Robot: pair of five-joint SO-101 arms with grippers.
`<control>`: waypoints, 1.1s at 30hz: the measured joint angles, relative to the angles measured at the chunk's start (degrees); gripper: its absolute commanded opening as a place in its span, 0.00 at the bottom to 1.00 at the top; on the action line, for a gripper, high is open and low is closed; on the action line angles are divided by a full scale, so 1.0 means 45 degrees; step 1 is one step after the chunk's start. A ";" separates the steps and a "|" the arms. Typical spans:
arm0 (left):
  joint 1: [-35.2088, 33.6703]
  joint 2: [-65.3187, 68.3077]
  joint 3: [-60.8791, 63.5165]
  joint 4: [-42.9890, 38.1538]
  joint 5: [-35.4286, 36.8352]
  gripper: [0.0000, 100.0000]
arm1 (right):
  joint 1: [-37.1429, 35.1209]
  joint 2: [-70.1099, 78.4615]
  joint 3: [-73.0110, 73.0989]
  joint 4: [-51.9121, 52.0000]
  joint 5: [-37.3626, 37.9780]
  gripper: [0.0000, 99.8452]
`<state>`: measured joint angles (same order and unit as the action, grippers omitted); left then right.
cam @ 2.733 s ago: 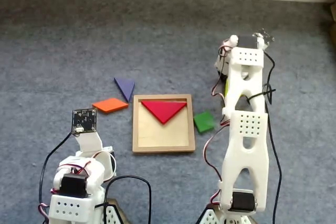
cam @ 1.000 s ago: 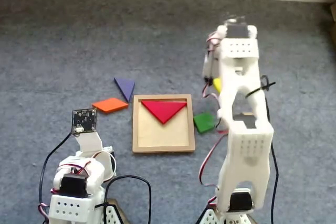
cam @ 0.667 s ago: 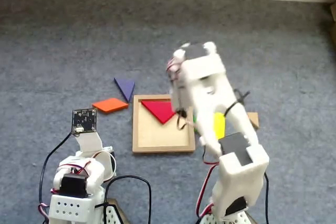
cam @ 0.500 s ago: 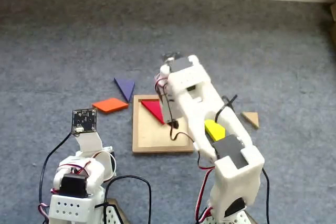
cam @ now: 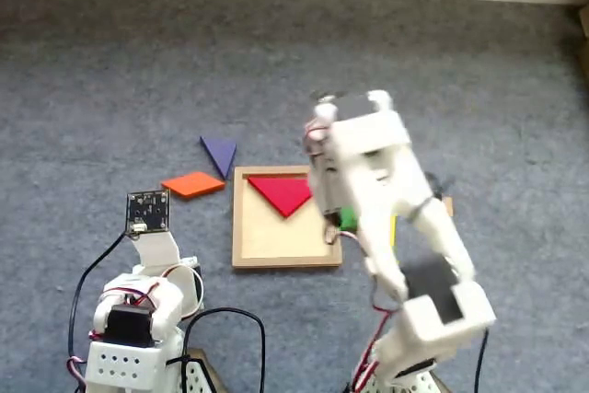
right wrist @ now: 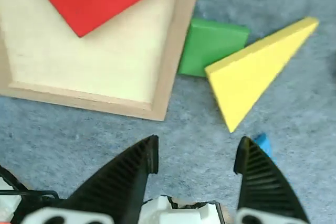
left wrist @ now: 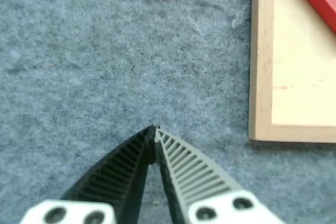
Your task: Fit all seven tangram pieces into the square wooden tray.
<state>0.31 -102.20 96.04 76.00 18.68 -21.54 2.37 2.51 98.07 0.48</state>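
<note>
The square wooden tray (cam: 241,218) lies mid-table with a red triangle (cam: 281,192) in its far part. In the right wrist view, my right gripper (right wrist: 198,148) hangs open above the carpet just off the tray's rim (right wrist: 170,61). It holds nothing. Beyond it a yellow triangle (right wrist: 252,72) overlaps a corner of the green square (right wrist: 212,45), beside the tray. A blue piece (right wrist: 261,142) peeks out by one finger. The purple triangle (cam: 219,152) and orange parallelogram (cam: 193,184) lie left of the tray. My left gripper (left wrist: 154,132) is shut on nothing, over carpet near the tray's corner (left wrist: 261,77).
Grey carpet covers the table. The right arm (cam: 368,163) stretches over the tray's right edge and hides much of the green square (cam: 348,220) and yellow triangle (cam: 393,227). A tan piece (cam: 448,204) lies farther right. The left arm (cam: 147,292) is folded at the near left.
The right arm swung from the far right over to the tray, then back slightly right. The yellow triangle came with it and now lies by the green square. The left arm stayed still.
</note>
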 measured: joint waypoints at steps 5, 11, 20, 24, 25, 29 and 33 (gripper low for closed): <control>0.0000 0.0000 0.0000 0.0000 0.0000 0.01 | 0.1700 -0.2950 0.1309 0.0020 0.0723 0.23; 0.0000 0.0000 0.0000 0.0000 0.0000 0.01 | 0.4024 -0.3692 0.4103 -0.1758 0.2696 0.14; 0.0000 0.0000 0.0000 0.0000 0.0000 0.01 | 0.5333 -0.1192 0.5236 -0.5470 0.4044 0.01; 0.0000 0.0000 0.0000 0.0000 0.0000 0.01 | 0.5333 0.0137 0.5236 -0.6505 0.4044 0.01; 0.0000 0.0000 0.0000 0.0000 0.0000 0.01 | 0.5333 0.0449 0.5236 -0.6779 0.4044 0.01; 0.0000 0.0000 0.0000 0.0000 0.0000 0.01 | 0.5314 0.1309 0.5236 -0.7365 0.4044 0.01; 0.0000 0.0000 0.0000 0.0000 0.0000 0.01 | 0.4454 0.1328 0.5236 -0.7424 0.4044 0.01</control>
<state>0.31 -102.20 96.04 76.00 18.68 -1.49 8.35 26.07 64.66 18.68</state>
